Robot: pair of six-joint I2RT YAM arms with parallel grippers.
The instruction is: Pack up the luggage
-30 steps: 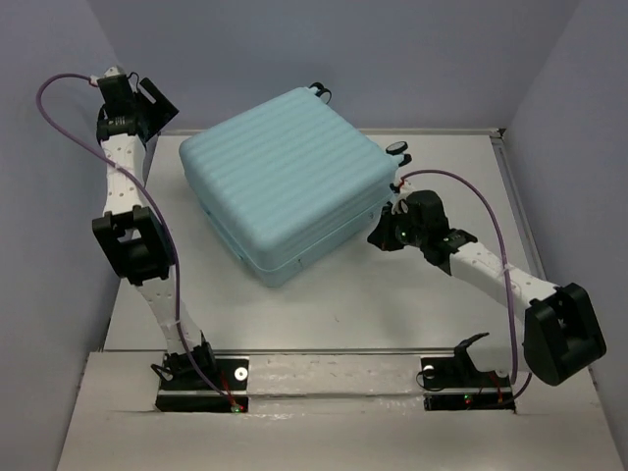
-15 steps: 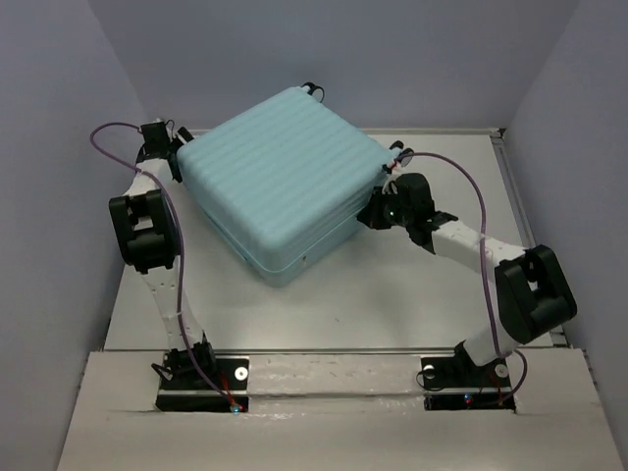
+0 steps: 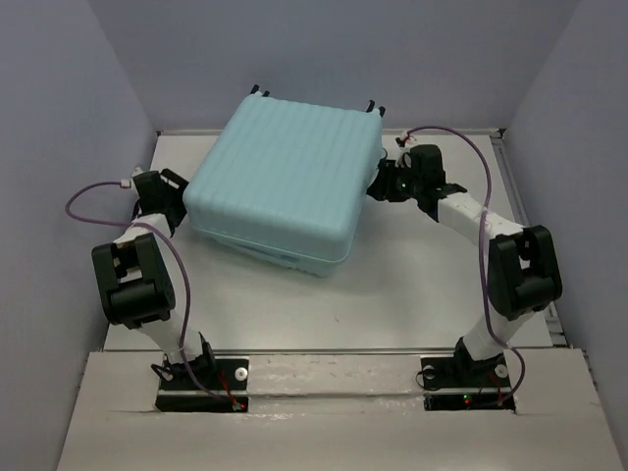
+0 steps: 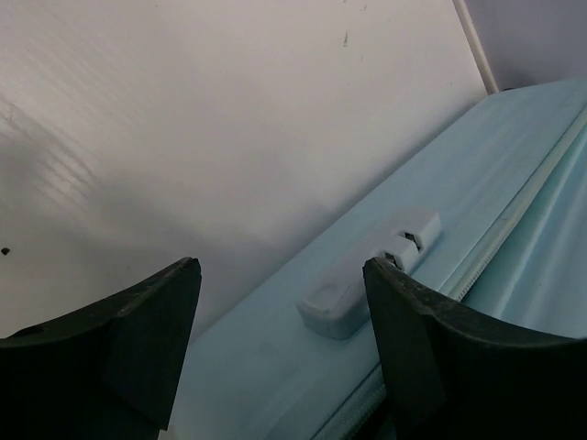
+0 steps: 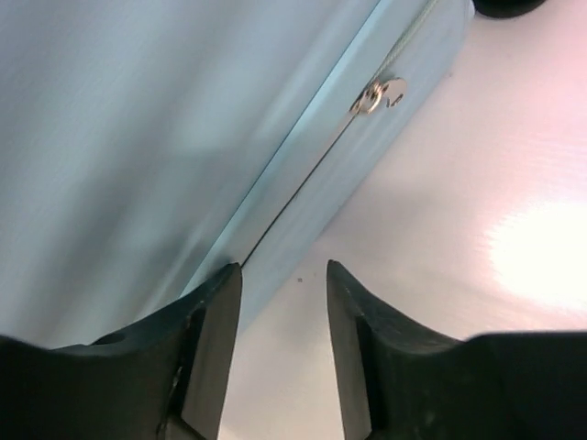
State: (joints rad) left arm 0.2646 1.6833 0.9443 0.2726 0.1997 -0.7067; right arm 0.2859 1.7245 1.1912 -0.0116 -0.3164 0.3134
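The luggage (image 3: pixel 285 177) is a closed pale aqua ribbed suitcase lying flat at the back middle of the white table (image 3: pixel 412 285). Its black wheels (image 3: pixel 373 105) point to the far side. My left gripper (image 3: pixel 169 201) is at its left side. In the left wrist view the left gripper (image 4: pixel 282 268) stands open, and a grey handle piece (image 4: pixel 367 280) on the luggage (image 4: pixel 514 156) shows between the fingers, untouched. My right gripper (image 3: pixel 378 184) is at the right side. The right gripper (image 5: pixel 282 268) stands open on nothing, its left finger (image 5: pixel 215 330) beside the zip seam. A metal zip pull (image 5: pixel 378 94) lies further along.
Pale violet walls close in the table on the left, back and right. A raised rail (image 3: pixel 510 177) runs along the table's right edge. Both arms' cables loop above the table near the suitcase's sides.
The suitcase has turned counter-clockwise and now sits squarer to the table. The left arm came down to its left side. The right gripper opened and moved back along the right side.
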